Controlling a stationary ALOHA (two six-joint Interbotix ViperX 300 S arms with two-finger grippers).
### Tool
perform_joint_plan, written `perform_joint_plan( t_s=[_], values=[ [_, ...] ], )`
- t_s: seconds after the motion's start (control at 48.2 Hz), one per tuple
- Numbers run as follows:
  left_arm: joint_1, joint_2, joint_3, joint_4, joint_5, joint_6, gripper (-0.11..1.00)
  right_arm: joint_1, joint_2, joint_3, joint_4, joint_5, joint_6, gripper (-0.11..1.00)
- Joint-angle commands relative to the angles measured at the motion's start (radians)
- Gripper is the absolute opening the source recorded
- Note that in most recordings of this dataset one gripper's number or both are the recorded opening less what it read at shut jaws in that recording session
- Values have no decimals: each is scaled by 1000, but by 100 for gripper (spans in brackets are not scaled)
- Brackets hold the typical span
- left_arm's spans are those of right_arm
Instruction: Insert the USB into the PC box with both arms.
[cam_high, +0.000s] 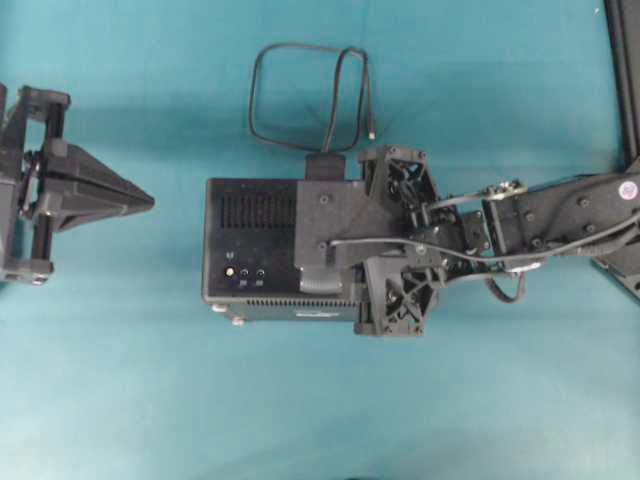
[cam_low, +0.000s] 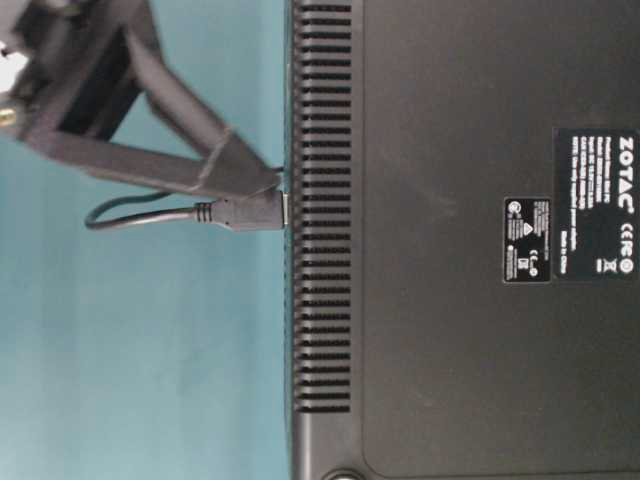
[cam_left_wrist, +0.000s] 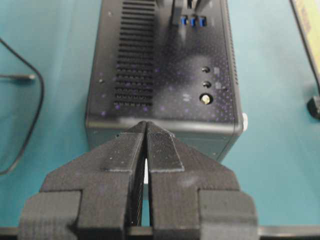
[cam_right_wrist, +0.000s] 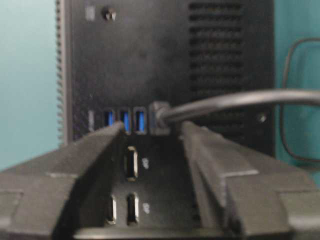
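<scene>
The teal desk (cam_high: 120, 380) carried the PC box (cam_high: 255, 250), a matte black case with a slotted vent grille. My right arm (cam_high: 560, 215) stretched in from the right, its lattice-plastic right tool (cam_right_wrist: 150, 132) spread apart over the box, gripping nothing. My left tool (cam_left_wrist: 146, 130), a pointed wedge, was closed and empty just left of the box. The USB (cam_right_wrist: 159, 119) plug sat beside three blue ports, its thin cable looped on the far side.

Matt black perforated PC box (cam_high: 255, 240); ribbed, layered plastic jaws.
</scene>
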Motion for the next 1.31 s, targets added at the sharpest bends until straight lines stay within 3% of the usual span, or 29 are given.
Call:
perform_joint_plan(
  t_s=[0.0,0.249,0.539,1.099,1.286],
  values=[
    [-2,6,-29,2,-9,3,0,2,-46,-28,-5,8,11,61],
    [-2,3,-21,3,-23,17,0,2,-103,-20,-15,43,9,61],
    [-2,-26,17,2,-87,97,0,2,-183,52,-20,-6,9,61],
    [-2,-54,31,2,-146,100,0,-2,-393,291,-20,-330,11,61],
    [-3,-60,28,2,-147,98,0,-3,-460,350,-20,-376,12,61]
  ],
)
